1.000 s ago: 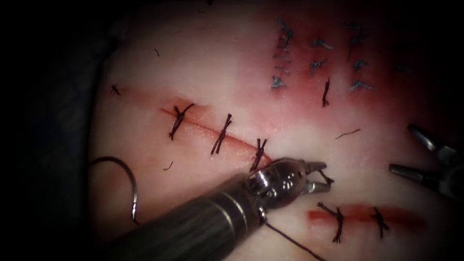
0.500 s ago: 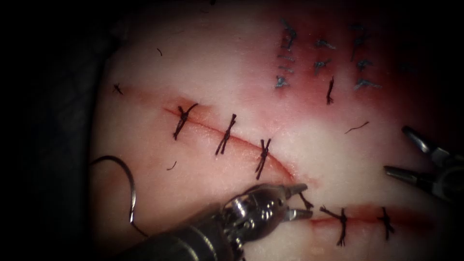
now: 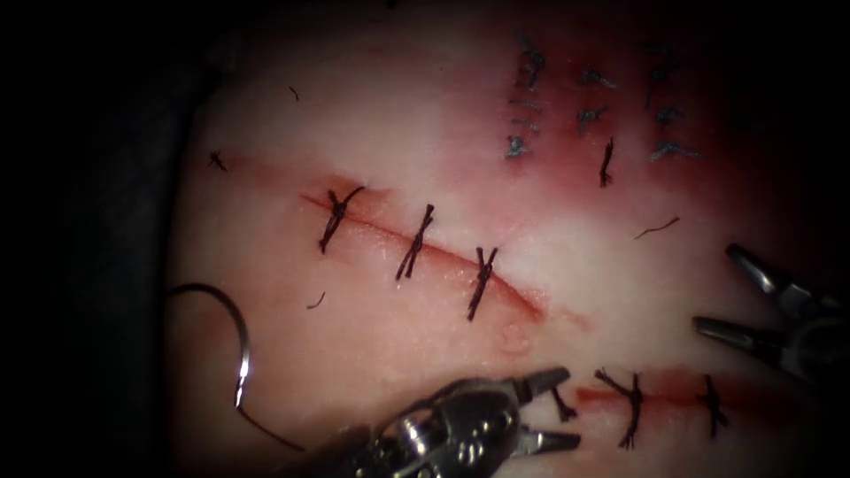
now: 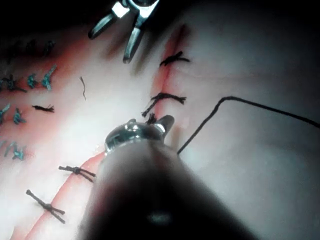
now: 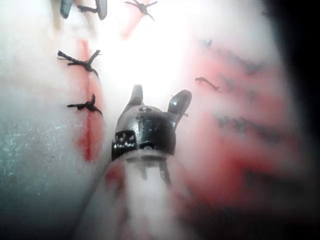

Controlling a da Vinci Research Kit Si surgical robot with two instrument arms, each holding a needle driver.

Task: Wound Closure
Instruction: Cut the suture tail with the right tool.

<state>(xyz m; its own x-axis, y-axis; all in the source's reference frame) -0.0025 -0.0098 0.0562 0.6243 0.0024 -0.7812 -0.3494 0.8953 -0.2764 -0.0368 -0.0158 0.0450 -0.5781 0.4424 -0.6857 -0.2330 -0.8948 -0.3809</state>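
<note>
The tissue (image 3: 372, 336) carries the stitched cut (image 3: 416, 243). Left pincer (image 3: 553, 412), near its lower edge, gapes around a short thread end (image 3: 561, 405). Right pincer (image 3: 722, 292) gapes empty at the right edge. The needle (image 3: 232, 341) lies free by the left edge.

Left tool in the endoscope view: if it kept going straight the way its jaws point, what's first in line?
Probably the short cut end of thread between the open jaws of the left tool, then the nearest stitch on the lower cut. Depth is unclear, so it may pass above them.
</note>
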